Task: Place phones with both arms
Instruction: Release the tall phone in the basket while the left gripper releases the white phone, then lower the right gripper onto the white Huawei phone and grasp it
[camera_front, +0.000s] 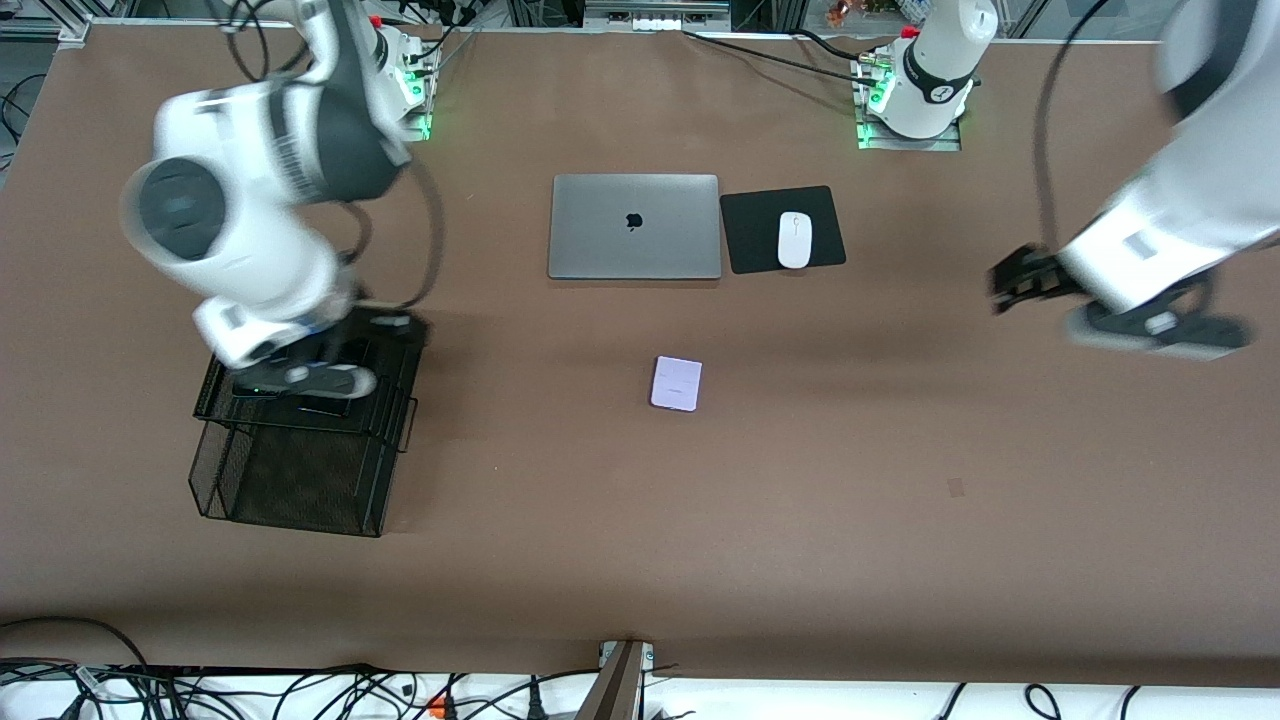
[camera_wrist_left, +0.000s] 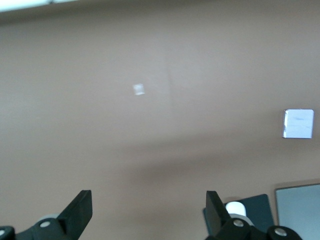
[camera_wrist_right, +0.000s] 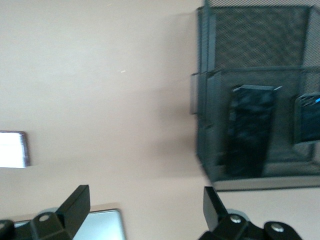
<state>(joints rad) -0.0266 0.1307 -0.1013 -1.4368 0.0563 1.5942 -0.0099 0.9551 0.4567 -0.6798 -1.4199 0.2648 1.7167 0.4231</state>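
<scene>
The pale lavender-white phone lies flat on the brown table in the middle; it also shows in the left wrist view and the right wrist view. The long slim black slab and the black flip phone lie side by side in the black mesh tray; in the front view the right arm hides them. My right gripper is open and empty, over the tray's edge nearest the laptop. My left gripper is open and empty, in the air over bare table at the left arm's end.
The black mesh tray stands at the right arm's end. A closed grey laptop lies farther from the front camera than the lavender phone, with a white mouse on a black pad beside it.
</scene>
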